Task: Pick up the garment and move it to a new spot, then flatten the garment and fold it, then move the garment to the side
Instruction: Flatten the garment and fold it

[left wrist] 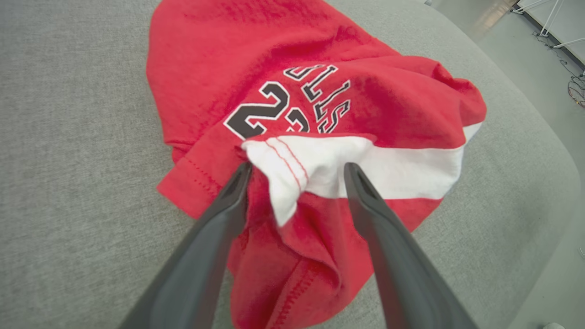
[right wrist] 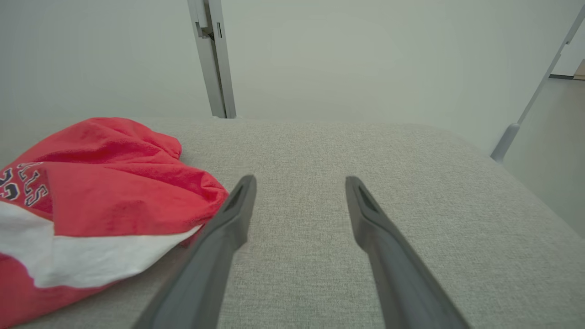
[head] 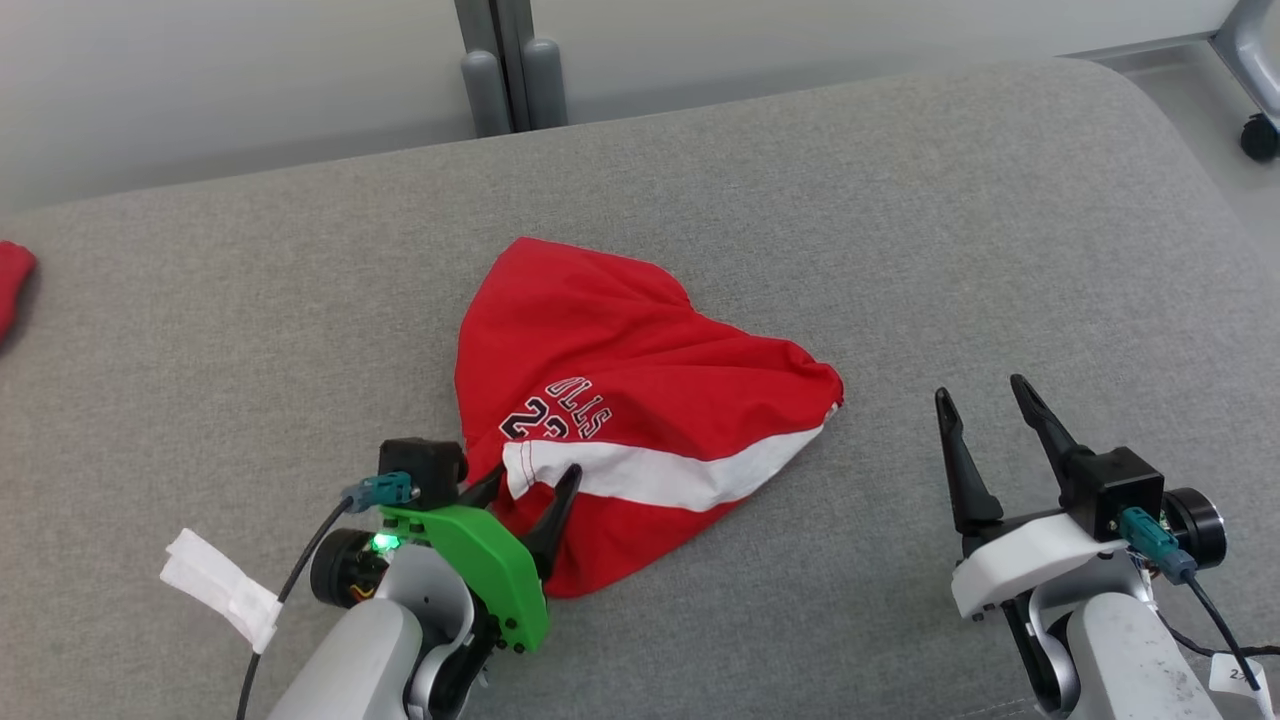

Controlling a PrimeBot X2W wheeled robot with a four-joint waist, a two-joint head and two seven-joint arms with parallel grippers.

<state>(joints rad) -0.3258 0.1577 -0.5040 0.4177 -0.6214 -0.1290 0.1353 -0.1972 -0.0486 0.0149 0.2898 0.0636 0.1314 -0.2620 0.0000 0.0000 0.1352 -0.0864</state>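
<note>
The garment (head: 620, 370) lies crumpled in a heap on the grey cushion (head: 900, 230), a red T-shirt with a white sleeve band and dark white-outlined lettering. My left gripper (head: 535, 485) is at the heap's near-left edge, open, its fingers straddling a bunched fold of white sleeve. In the left wrist view that fold sits between the spread fingers of the left gripper (left wrist: 297, 171), against the garment (left wrist: 256, 55). My right gripper (head: 980, 392) hovers open over bare cushion, right of the shirt. In the right wrist view the right gripper (right wrist: 299, 183) is open, with the garment (right wrist: 105, 183) at the left.
Another red cloth (head: 12, 280) pokes in at the far left edge of the cushion. A grey post (head: 510, 70) stands behind the cushion against a pale wall. A chair wheel (head: 1260, 135) is on the floor at the far right.
</note>
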